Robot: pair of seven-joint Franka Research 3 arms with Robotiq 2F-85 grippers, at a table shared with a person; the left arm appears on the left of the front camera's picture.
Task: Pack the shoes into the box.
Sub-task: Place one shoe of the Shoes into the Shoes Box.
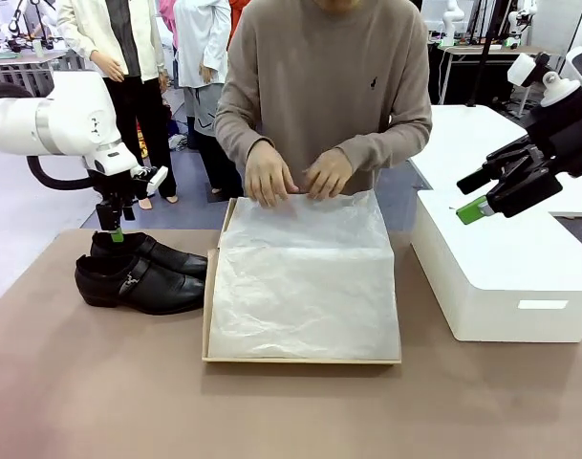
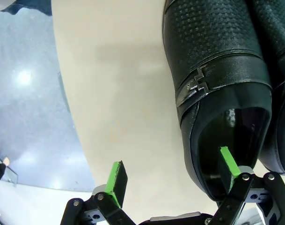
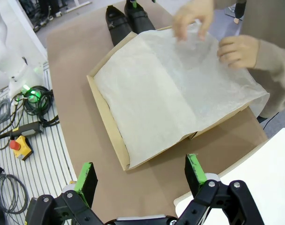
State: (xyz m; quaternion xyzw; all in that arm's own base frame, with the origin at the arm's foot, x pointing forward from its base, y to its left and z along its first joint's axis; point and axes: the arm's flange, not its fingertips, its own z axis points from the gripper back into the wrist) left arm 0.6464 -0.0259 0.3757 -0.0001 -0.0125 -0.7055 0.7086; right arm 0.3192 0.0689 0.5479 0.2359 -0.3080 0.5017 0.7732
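Two glossy black shoes lie side by side on the table, left of the box. My left gripper points straight down at the heel end of the far shoe. In the left wrist view this gripper is open; one green pad hangs over the opening of the buckled shoe and the other over bare table. The flat brown box is lined with white tissue paper, which the person's hands hold at the far edge. My right gripper hovers open and empty above the white block; in the right wrist view it looks down at the box.
A large white block stands right of the box, under my right gripper. The person stands at the far edge of the table. In the right wrist view, cables and a yellow stop button lie on a ribbed metal platform beside the table.
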